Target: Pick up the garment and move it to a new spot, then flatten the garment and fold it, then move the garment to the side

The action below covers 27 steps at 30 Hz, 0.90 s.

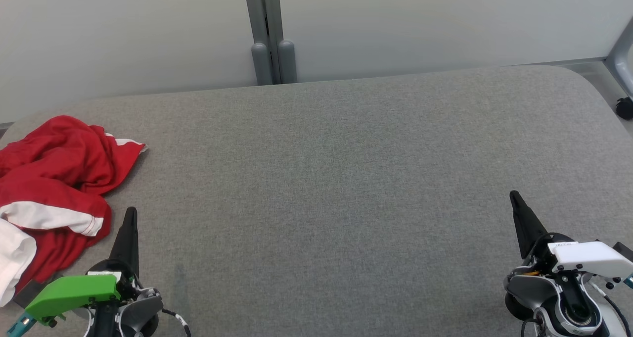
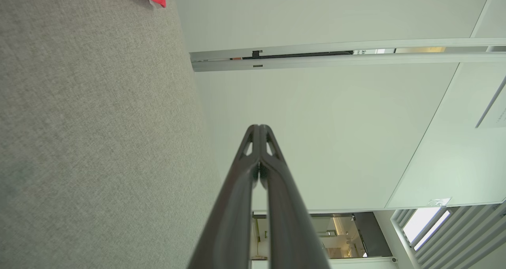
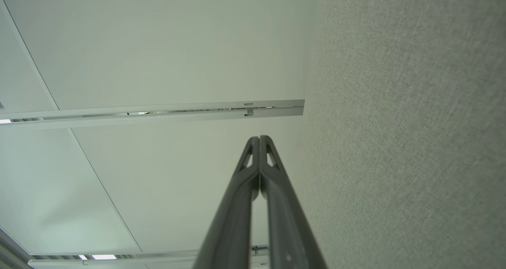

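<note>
One crumpled red-and-white garment (image 1: pixel 52 178) on grey woven tabletop (image 1: pixel 336 178).

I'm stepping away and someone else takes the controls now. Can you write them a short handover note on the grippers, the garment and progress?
Left gripper: shut, empty, close beside the garment but apart from it.
Right gripper: shut, empty, over bare surface on the right.
Garment: red and white, crumpled at the left edge of the grey padded surface.
Done: nothing yet; the garment is not picked up, flattened or folded.
Left: pick it up, move it to a new spot, flatten, fold, set aside.
</note>
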Motion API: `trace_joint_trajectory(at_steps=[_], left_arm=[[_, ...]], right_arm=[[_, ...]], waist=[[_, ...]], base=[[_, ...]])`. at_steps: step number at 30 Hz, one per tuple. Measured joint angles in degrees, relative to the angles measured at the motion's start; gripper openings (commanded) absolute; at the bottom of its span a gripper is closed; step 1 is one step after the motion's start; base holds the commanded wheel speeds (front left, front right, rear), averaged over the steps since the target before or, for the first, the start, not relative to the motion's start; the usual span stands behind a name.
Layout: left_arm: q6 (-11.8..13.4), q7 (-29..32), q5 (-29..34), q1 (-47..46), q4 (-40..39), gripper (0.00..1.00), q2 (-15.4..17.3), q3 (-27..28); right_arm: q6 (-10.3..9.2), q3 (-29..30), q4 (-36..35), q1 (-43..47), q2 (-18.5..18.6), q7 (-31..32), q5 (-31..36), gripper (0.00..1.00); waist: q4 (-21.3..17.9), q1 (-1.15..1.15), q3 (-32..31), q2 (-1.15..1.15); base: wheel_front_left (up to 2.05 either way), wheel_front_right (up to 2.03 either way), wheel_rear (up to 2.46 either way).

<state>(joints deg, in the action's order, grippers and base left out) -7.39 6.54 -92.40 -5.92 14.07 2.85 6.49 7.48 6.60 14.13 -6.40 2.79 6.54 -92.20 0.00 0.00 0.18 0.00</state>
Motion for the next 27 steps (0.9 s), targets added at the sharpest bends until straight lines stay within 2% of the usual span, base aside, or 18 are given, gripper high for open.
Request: trace_joint_trajectory(at_steps=[27], left_arm=[[0.0,0.0,0.0,0.0,0.0,0.0,0.0,0.0]], right_arm=[[0.0,0.0,0.0,0.0,0.0,0.0,0.0,0.0]], waist=[[0.0,0.0,0.0,0.0]], base=[[0.0,0.0,0.0]])
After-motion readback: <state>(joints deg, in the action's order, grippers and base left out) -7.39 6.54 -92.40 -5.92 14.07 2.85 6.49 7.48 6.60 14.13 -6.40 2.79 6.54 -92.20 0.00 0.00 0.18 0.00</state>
